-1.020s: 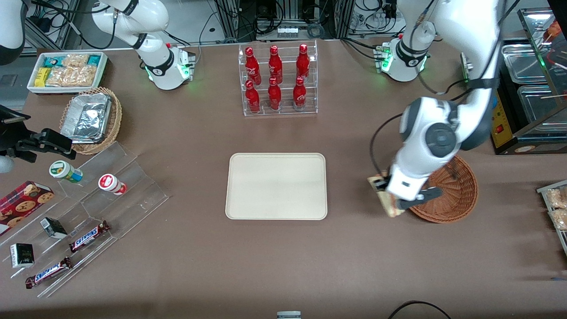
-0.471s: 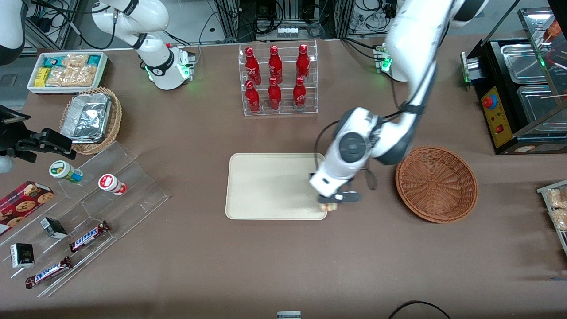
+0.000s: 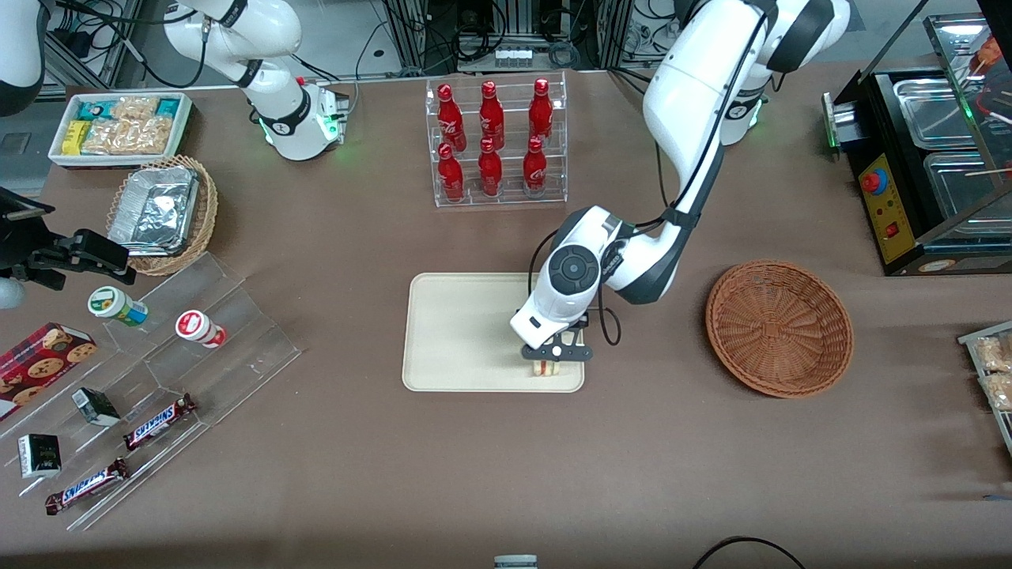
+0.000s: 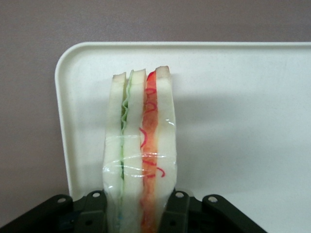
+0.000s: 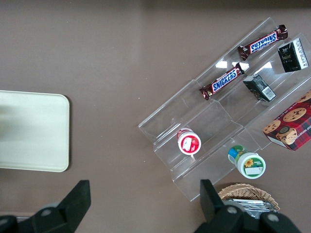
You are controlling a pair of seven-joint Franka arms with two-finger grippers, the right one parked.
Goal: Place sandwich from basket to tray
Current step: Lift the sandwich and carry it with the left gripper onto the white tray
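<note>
Brown tabletop (image 3: 356, 474), gripper (image 3: 549, 357) (holding sandwich (image 4: 141, 160)) over cream tray (image 3: 458, 332)

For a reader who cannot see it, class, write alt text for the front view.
The left arm's tool grips a wrapped sandwich over the cream tray, at the tray's edge nearest the camera. The emptied wicker basket sits toward the working arm's end of the table.

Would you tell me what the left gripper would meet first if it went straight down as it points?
Probably the flat cream tray: the left gripper, shut on the wrapped triangular sandwich, hangs over it; height unclear.
</note>
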